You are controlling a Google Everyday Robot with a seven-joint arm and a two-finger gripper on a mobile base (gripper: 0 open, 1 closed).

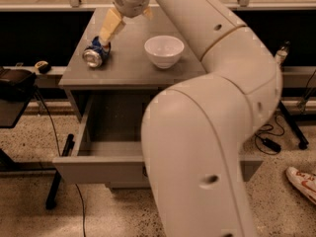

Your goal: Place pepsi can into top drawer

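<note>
A large cream-white robot arm [197, 147] fills the centre and right of the view, rising from the bottom edge, bending at a thick elbow [252, 78] on the right and reaching back to the upper left. At its far end the gripper [126, 24] sits at the top, left of centre, aimed downward. Its two pale yellow fingers [111, 26] are spread apart, one slanting down to the left.
</note>
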